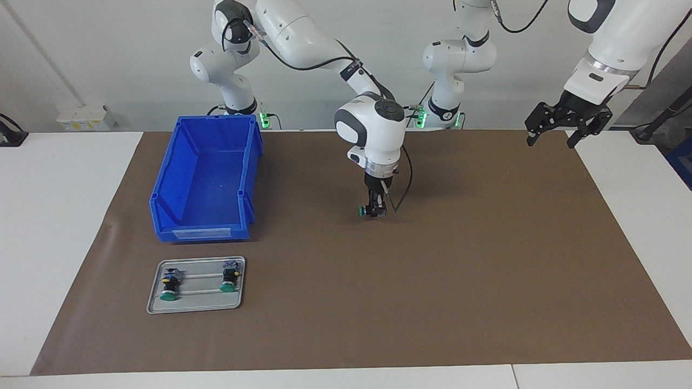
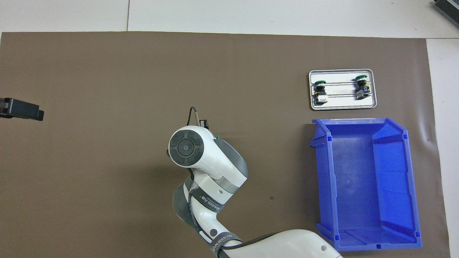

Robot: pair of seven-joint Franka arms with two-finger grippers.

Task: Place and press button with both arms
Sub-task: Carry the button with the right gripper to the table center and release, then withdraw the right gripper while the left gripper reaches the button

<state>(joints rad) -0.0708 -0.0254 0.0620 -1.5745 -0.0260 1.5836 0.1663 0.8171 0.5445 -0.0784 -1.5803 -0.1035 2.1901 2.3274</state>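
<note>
Your tray (image 1: 195, 307) lies farthest from the robots, two spare buttons (image 1: 168, 295) on it, by the blue bin (image 1: 205, 178). Your right gripper (image 1: 373, 209) points straight down at mid-mat (image 1: 432, 270), pinching the button (image 1: 360, 212). Your left gripper (image 1: 556, 139) waits raised, fingers spread.

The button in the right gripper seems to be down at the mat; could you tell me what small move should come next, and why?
Probably open the right gripper and lift away: the button it grips lies at the brown mat, mid-table, while the left gripper waits open over the mat's edge, ready to press.
</note>
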